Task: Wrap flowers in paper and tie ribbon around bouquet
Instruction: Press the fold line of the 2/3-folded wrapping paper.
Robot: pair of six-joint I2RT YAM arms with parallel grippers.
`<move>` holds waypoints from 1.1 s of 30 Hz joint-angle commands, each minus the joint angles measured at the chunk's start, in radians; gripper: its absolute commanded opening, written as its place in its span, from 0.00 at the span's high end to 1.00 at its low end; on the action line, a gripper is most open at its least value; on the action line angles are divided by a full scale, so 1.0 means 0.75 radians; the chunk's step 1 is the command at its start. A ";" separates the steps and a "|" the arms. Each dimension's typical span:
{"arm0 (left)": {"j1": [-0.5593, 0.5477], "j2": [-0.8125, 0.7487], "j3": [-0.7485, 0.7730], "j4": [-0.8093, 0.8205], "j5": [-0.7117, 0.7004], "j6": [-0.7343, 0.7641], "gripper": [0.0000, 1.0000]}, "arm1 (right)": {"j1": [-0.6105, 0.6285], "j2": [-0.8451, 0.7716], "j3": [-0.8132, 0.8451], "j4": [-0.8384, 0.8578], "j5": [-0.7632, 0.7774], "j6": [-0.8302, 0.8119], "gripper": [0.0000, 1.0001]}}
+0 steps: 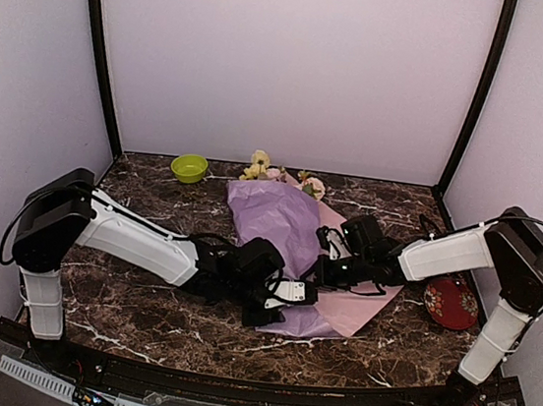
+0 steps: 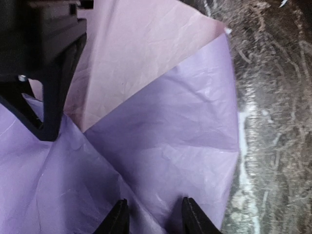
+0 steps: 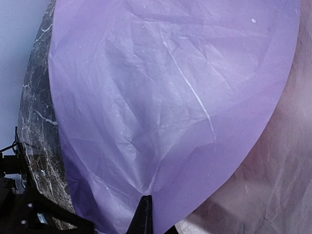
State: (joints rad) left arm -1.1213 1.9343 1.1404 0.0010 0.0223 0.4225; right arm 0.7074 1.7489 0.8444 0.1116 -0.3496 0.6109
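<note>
The lilac paper (image 1: 275, 218) lies folded over the flowers, its pink underside (image 1: 353, 307) spread to the right. Pale pink and yellow flower heads (image 1: 275, 174) stick out at the bouquet's far end. My left gripper (image 1: 292, 291) rests at the paper's near end; in the left wrist view it (image 2: 155, 219) is open, with a lilac fold running between its fingers. My right gripper (image 1: 328, 269) is shut on the paper; in the right wrist view creases fan out from its tip (image 3: 145, 214). I cannot tell the ribbon apart from the black cables.
A small green bowl (image 1: 189, 167) sits at the back left of the dark marble table (image 1: 139, 316). A red patterned disc (image 1: 450, 303) lies at the right, beside the right arm. Pale walls close in the back and both sides.
</note>
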 commanded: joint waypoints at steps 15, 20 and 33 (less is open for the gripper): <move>0.275 -0.088 0.028 -0.011 0.265 -0.301 0.68 | -0.009 0.036 -0.074 0.073 0.052 0.050 1.00; 0.252 -0.013 0.015 -0.078 0.179 -0.230 0.68 | -0.009 0.028 -0.087 0.074 0.037 0.061 1.00; 0.250 0.031 -0.085 -0.160 0.194 -0.192 0.71 | -0.053 0.004 -0.132 -0.015 0.109 0.054 0.91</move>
State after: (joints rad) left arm -0.9344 1.9503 1.1320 -0.0063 0.1722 0.2565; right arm 0.7025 1.7725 0.7723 0.1696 -0.3210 0.6617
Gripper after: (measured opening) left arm 0.297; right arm 0.023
